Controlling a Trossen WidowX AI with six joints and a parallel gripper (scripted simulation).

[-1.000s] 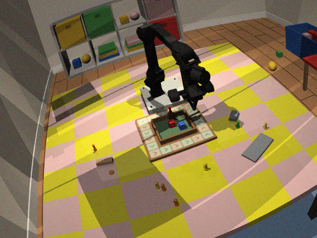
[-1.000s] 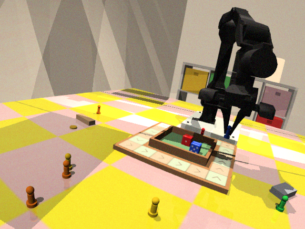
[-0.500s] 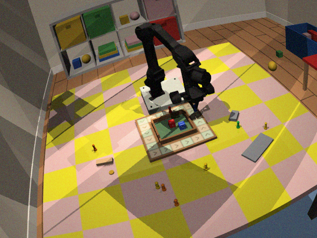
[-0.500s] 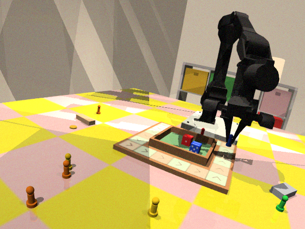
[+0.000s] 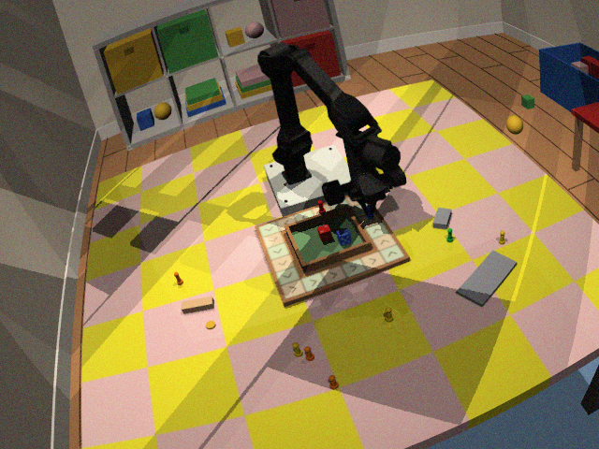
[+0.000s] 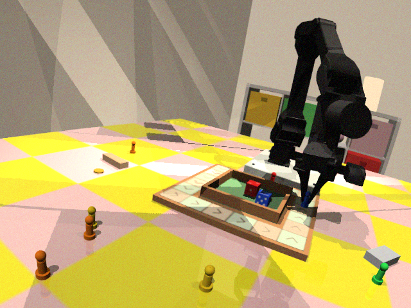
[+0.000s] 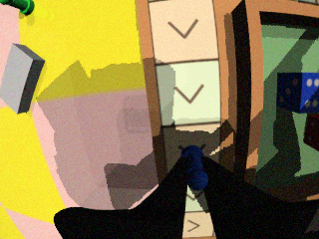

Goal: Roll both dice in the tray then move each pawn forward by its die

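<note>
Gripping the small blue pawn (image 6: 306,197) between narrow jaws, the black parallel-jaw gripper (image 6: 308,199) sits low over the right side of the brown-framed game board w/ arrow squares (image 6: 196,203). In the exterior view the pawn is right of centre, just past the right wall of the raised brown tray w/ green floor (image 6: 242,205), over a shaded track square; can't tell if its base touches the board. Wrist view: pawn head (image 7: 193,161) at lower centre, pinched by both black fingers, arrow squares running up the frame above it.

Red cube die (image 6: 252,187) and blue cube die w/ white dots (image 6: 263,197) both lie inside the tray, near each other, blue one lower right of red in the exterior view. Top view same: red die (image 5: 325,234) left, blue die (image 5: 343,237) right, mid-frame. Pip counts too small to read.

Small red pawn (image 5: 321,207) stands upright at the board's far edge, by the white arm base plate (image 5: 319,166), above the tray in the top view, well apart from the gripper.

Other bits on the pink/yellow checkered mat (image 5: 193,386): green pawn (image 5: 449,235) and small grey block (image 5: 441,217) right of the board, large grey flat slab (image 5: 487,277) lower right, tan wooden block (image 5: 197,303) left, several orange/yellow pawns (image 5: 302,351) at bottom centre.
</note>
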